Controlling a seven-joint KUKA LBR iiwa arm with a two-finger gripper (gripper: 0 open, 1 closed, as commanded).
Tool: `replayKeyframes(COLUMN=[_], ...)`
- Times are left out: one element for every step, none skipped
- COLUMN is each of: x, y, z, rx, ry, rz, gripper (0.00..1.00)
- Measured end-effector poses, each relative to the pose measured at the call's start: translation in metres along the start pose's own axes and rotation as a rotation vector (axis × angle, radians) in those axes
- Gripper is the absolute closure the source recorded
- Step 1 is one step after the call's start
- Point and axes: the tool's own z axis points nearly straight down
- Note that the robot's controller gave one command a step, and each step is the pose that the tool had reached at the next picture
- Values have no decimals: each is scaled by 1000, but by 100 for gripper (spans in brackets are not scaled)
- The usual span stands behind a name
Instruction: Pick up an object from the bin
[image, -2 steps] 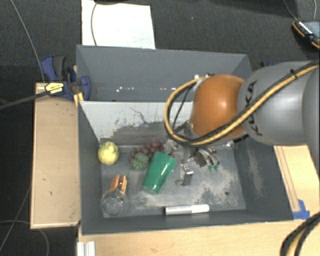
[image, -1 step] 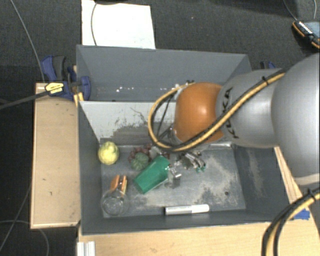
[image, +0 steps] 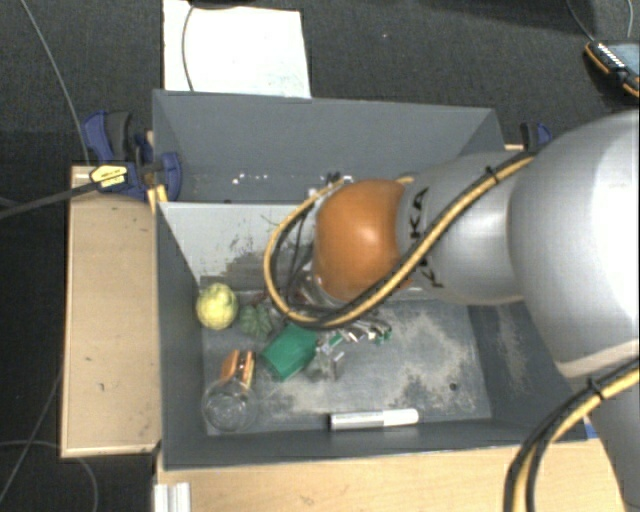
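My gripper (image: 338, 352) pokes out below the orange wrist cover, low in the middle of the bin. It sits right beside a green block (image: 289, 353), touching or nearly touching that block's right edge. A small dark green lumpy thing (image: 256, 320) lies just up and left of the block. Whether anything is held cannot be seen, because the cover hides most of the gripper.
A yellow-green ball (image: 216, 306) rests by the left wall. An orange-copper cylinder (image: 238, 368) and a clear glass jar (image: 227, 408) lie in the front left corner. A white marker (image: 373, 420) lies along the front wall. The arm spans the bin's right side.
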Motion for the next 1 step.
replayKeyframes(x=[20], y=[-29], z=[-1], rx=[-7], ry=[4], rz=[200], gripper=[100])
